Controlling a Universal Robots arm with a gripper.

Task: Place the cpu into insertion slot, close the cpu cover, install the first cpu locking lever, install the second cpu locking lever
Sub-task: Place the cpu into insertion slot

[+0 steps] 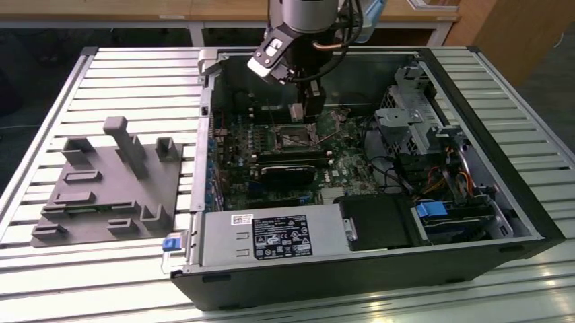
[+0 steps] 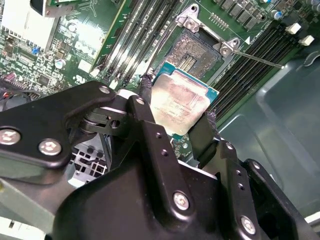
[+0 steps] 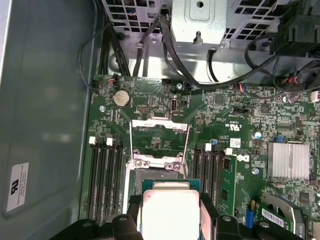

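Near the insertion slot (image 2: 199, 51), your gripper (image 2: 177, 109) is clamped on the cpu (image 2: 181, 100) by two opposite edges; cpu cover (image 3: 159, 125) stands flipped open, slot pins exposed.

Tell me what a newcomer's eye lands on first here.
In the second wrist view, the silver-grey square cpu sits clamped in the black end effector, close to the dark square insertion slot. In the exterior view, the open black computer case lies on the slatted metal table.
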